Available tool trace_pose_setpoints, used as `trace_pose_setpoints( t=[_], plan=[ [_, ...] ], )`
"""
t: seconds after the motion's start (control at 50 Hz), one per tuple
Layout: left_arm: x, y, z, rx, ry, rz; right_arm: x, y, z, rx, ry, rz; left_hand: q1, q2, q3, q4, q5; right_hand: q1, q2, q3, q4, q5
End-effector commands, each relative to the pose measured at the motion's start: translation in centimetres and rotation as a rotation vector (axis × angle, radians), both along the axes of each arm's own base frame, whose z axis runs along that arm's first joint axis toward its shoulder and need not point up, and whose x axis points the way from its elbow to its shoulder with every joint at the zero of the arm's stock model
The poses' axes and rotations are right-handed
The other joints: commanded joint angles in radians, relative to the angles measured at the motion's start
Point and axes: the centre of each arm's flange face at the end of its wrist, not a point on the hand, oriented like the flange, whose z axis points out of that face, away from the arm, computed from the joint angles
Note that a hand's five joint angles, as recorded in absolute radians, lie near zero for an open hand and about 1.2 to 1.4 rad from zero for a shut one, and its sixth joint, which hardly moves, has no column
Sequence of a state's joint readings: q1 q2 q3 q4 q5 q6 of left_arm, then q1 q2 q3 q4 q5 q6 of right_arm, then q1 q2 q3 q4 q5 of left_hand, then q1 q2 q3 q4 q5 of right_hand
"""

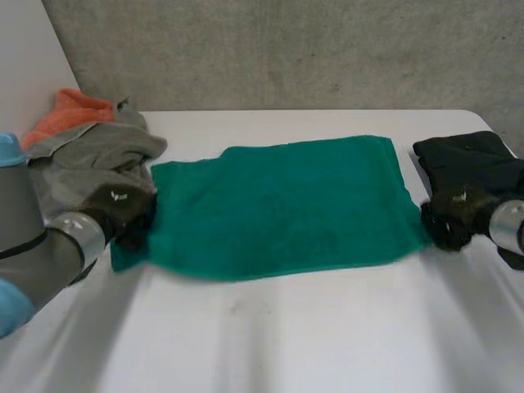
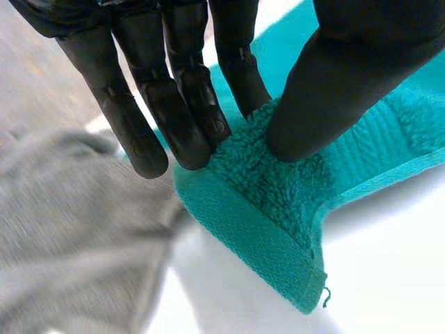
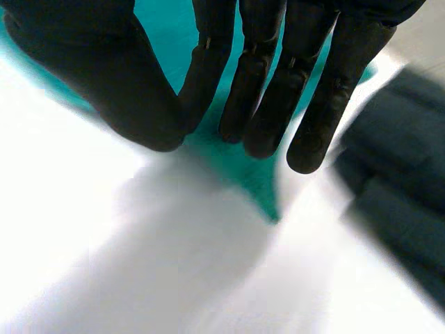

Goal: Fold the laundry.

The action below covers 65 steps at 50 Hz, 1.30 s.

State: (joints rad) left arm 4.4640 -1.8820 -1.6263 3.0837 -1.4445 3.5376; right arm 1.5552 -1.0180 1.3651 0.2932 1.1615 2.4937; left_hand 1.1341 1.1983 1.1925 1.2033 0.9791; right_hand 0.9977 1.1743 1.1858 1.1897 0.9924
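Head view: a green towel (image 1: 278, 205) lies spread flat across the middle of the white table (image 1: 286, 336), its long side running from one arm to the other. The left hand (image 1: 123, 214) sits at the towel's near left corner, and the right hand (image 1: 449, 219) at its near right corner. A grey garment (image 1: 98, 155) is heaped just beyond the left hand, touching the towel's left edge, with an orange cloth (image 1: 70, 115) behind it at the table's far left. A black garment (image 1: 471, 160) lies just beyond the right hand, beside the towel's right edge. Left wrist view: the left hand pinches a raised ridge of terry between its thumb (image 2: 334, 90) and straight fingers (image 2: 184, 111), just inside the hemmed corner, which hangs above the table; the grey garment lies beside that corner. Right wrist view: the right hand is over the towel's pointed corner, with the black garment beside it; this hand grips the cloth.
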Motion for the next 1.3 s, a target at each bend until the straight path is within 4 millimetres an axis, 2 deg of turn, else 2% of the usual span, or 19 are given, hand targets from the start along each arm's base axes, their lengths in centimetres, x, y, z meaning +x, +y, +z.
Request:
trace_pose_setpoints(
  t=[0.02,0.04,0.08,0.18,0.24,0.26,0.28,0.32,0.42,0.5,0.58,0.66,0.88,1.16,1.3],
  plan=[
    [2.5,5.0,-0.7,0.296,-0.184,-0.035,-2.3,8.6,1.7,0.388,0.277,0.217,0.262,0.198,0.204,0.193,0.243,0.399,0.222,0.210,0.207,0.229],
    [2.8,5.5,-0.8,0.309,-0.219,-0.054,-3.1,8.5,1.7,0.356,0.302,0.212,0.262,0.198,0.204,0.193,0.243,0.399,0.222,0.210,0.207,0.229],
    [2.9,5.4,-0.8,0.294,-0.233,-0.063,-3.4,8.0,1.9,0.293,0.309,0.180,0.262,0.198,0.204,0.193,0.243,0.399,0.222,0.210,0.207,0.229],
    [2.6,3.6,-0.4,0.172,-0.216,-0.055,-2.0,6.0,1.8,0.099,0.229,0.108,0.262,0.198,0.204,0.193,0.243,0.399,0.222,0.210,0.207,0.229],
    [2.1,1.9,0.2,0.073,-0.181,-0.038,-1.3,4.5,1.9,-0.023,0.151,0.075,0.262,0.198,0.204,0.193,0.243,-0.250,-0.427,-0.439,-0.442,-0.420],
    [1.9,1.5,0.2,0.058,-0.169,-0.034,-1.1,4.2,1.8,-0.052,0.134,0.071,0.262,0.198,0.204,0.193,0.243,-0.354,-0.530,-0.542,-0.546,-0.523],
    [1.7,0.8,0.3,0.037,-0.140,-0.021,-1.1,3.5,1.7,-0.107,0.106,0.058,0.262,0.198,0.204,0.193,0.243,-0.555,-0.732,-0.744,-0.747,-0.725],
    [1.5,0.0,0.7,0.020,-0.106,-0.004,-1.2,2.7,1.7,-0.162,0.090,0.039,0.262,0.198,0.204,0.193,0.243,-0.713,-0.889,-0.901,-0.905,-0.882],
    [1.0,-1.4,1.8,0.006,0.002,0.038,-1.1,1.4,1.2,-0.262,0.064,0.030,0.262,0.198,0.204,0.193,0.243,-0.713,-0.890,-0.901,-0.905,-0.882],
    [0.7,-2.8,2.7,-0.011,0.090,0.071,-1.1,0.4,-1.6,-0.211,0.057,0.033,0.262,0.198,0.204,0.193,0.243,-0.655,-0.831,-0.843,-0.847,-0.824],
    [0.3,-3.8,3.3,-0.023,0.145,0.086,-1.1,-0.3,-3.3,-0.167,0.047,0.029,0.262,0.198,0.204,0.193,0.243,-0.567,-0.743,-0.755,-0.759,-0.736],
    [-0.1,-4.7,3.6,-0.038,0.169,0.086,-1.2,-0.9,-4.1,-0.141,0.024,0.020,0.262,0.198,0.204,0.193,0.243,-0.449,-0.626,-0.637,-0.641,-0.619],
    [-0.8,-6.1,3.3,-0.054,0.170,0.081,-0.4,-1.6,-4.7,-0.136,-0.038,0.087,0.262,0.198,0.204,0.193,0.243,-0.214,-0.391,-0.402,-0.406,-0.384],
    [-0.8,-6.2,3.0,-0.048,0.164,0.080,0.1,-2.3,-5.3,-0.138,-0.038,0.101,0.262,0.198,0.204,0.193,0.243,-0.199,-0.376,-0.387,-0.391,-0.369],
    [-0.8,-6.1,3.1,-0.048,0.164,0.080,0.2,-2.6,-5.7,-0.136,-0.037,0.103,0.262,0.198,0.204,0.193,0.243,-0.035,-0.212,-0.223,-0.227,-0.204]
  ],
)
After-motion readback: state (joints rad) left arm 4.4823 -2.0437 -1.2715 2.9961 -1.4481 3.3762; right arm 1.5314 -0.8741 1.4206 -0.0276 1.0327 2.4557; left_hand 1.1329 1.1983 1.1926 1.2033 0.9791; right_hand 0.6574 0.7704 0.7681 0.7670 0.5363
